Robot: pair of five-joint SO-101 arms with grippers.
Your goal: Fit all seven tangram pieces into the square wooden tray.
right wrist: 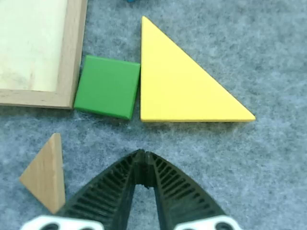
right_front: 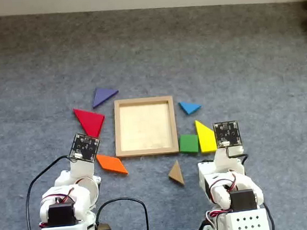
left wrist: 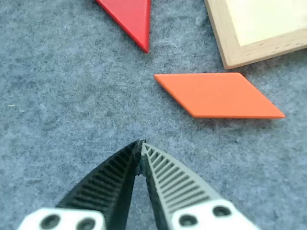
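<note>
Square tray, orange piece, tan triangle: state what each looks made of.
Square tray: pale unpainted wood, faint grain along the rim, matte. Orange piece: likely wood under smooth opaque paint; core hidden. Tan triangle: bare wood, fine grain, unpainted.

square right of tray (just beside), parallelogram front-left

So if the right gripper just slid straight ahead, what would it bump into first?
The right gripper points between the green square and yellow triangle, so it'd likely bump one of them; too close to call.
</note>
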